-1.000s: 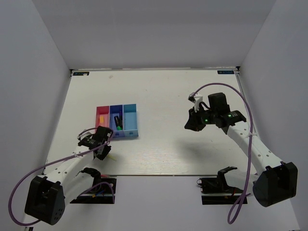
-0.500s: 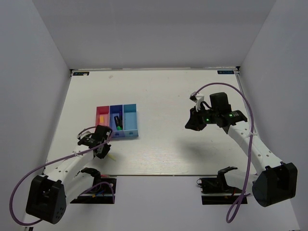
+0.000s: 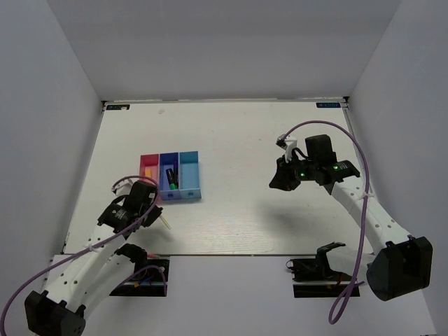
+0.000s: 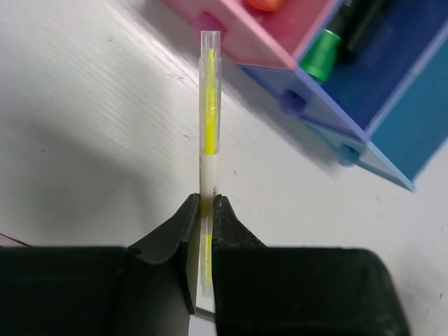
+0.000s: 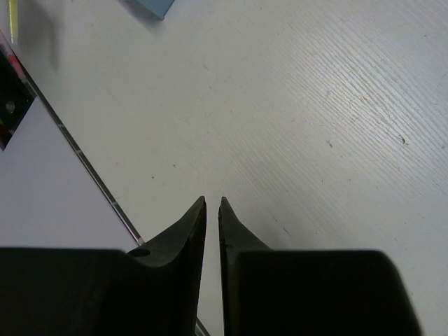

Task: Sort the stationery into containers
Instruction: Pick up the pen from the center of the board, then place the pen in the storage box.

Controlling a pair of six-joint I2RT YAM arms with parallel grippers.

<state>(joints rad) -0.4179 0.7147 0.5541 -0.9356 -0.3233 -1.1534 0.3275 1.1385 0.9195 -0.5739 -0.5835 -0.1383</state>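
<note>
1. Left gripper has its jaws pinched tight on the thin pen, gripping it low on the barrel.
2. The pen lies crosswise between the fingertips, sticking out on both sides. Its clear far tip points at the near corner of the pink bin.
3. It is clear of the table.
4. Sorted so far: an orange marker lies in the pink bin and a green marker in the dark blue bin.
5. The light blue bin shows nothing inside, and I can't spot a purple marker.
6. By my reading the pen is the piece left to drop.
7. Right gripper hangs well apart over bare table, jaws almost together and holding nothing.
</note>
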